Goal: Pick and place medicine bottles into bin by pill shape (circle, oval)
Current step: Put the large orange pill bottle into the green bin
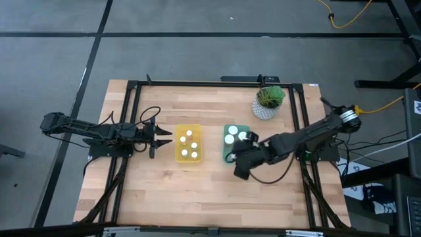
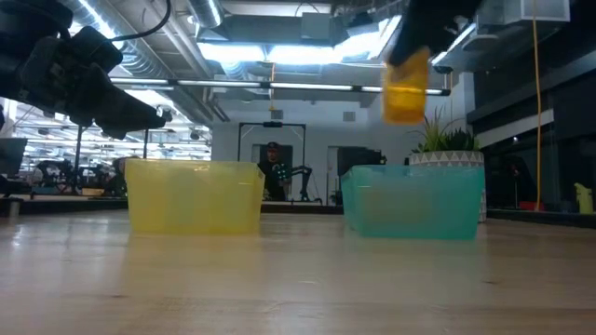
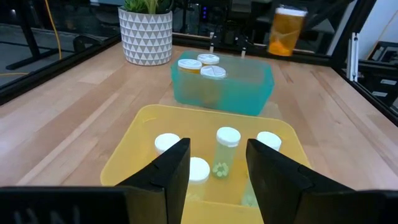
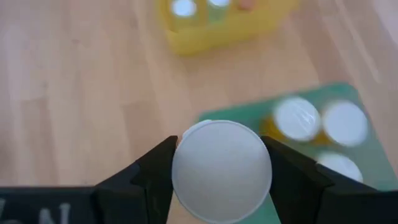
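The yellow bin (image 1: 187, 143) holds several white-capped medicine bottles (image 3: 227, 151). The green bin (image 1: 235, 141) to its right holds orange-bodied bottles with white caps (image 3: 206, 67). My right gripper (image 1: 241, 163) is above the green bin's near end, shut on an orange bottle (image 2: 407, 86) with a white cap. The bottle also shows in the left wrist view (image 3: 286, 31). My left gripper (image 1: 160, 138) is open and empty, level, just left of the yellow bin, its fingers (image 3: 176, 171) pointing at it. My right gripper pinches the bottle between its two fingers at the white cap (image 4: 222, 171), one finger (image 4: 155, 171) on each side of it. The fingers come from above, pointing down. The bottle hangs upright below them, lifted well clear of the green bin (image 2: 414, 200).
A white patterned pot with a green plant (image 1: 268, 103) stands at the table's far right, behind the green bin. Bare wooden tabletop (image 1: 197, 191) lies toward the near edge. A black frame runs around the table.
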Robot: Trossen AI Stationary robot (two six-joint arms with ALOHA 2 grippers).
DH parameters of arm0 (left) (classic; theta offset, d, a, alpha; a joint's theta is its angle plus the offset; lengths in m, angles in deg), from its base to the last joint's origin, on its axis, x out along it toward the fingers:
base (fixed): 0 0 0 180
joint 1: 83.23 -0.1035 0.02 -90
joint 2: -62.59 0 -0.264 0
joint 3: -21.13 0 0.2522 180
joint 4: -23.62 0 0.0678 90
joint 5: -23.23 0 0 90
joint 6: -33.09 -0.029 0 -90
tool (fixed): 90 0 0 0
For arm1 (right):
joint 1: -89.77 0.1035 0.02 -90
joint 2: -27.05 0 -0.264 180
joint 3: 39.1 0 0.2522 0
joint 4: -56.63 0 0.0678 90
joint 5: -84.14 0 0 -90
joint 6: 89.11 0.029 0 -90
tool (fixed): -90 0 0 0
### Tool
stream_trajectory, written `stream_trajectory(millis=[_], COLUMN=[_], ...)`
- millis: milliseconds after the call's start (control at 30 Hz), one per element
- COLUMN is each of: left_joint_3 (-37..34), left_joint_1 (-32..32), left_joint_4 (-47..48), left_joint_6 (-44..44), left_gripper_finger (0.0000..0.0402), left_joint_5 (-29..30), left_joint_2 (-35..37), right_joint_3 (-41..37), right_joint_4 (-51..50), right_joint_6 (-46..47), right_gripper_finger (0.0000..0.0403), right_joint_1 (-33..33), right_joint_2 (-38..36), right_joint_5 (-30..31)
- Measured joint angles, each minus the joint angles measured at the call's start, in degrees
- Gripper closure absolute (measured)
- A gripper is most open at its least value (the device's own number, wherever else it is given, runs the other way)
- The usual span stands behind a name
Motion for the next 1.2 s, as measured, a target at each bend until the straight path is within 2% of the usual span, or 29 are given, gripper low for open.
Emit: stream_trajectory(millis=[133, 300, 467, 700, 867, 1200], left_joint_3=[0.0, 0.0, 0.0, 0.0, 0.0, 0.0], left_joint_1=[0.0, 0.02, 0.01, 0.0, 0.01, 0.0], left_joint_4=[0.0, 0.0, -0.01, 0.0, 0.0, 0.0], left_joint_6=[0.0, 0.0, 0.0, 0.0, 0.0, 0.0], left_gripper_finger=[0.0252, 0.0252, 0.0252, 0.0252, 0.0252, 0.0252], left_joint_5=[0.0, 0.0, 0.0, 0.0, -0.02, 0.0], left_joint_2=[0.0, 0.0, 0.0, 0.0, 0.0, 0.0], right_joint_3=[-9.38, -16.53, -17.19, -17.19, -17.19, -17.19], right_joint_4=[4.03, 12.64, 14.55, 14.47, 15.85, 16.42], right_joint_6=[5.5, 4.38, 0.39, -1.94, -2.11, 0.96], right_gripper_finger=[0.0186, 0.0185, 0.0193, 0.0181, 0.0192, 0.0184], right_joint_1=[0.59, -0.53, -2.45, -3.72, -3.78, -3.81], right_joint_2=[-4.84, -9.2, -9.28, -5.6, -3.0, 2.13], right_joint_5=[1.97, 2.2, 1.98, 1.06, 0.58, 0.61])
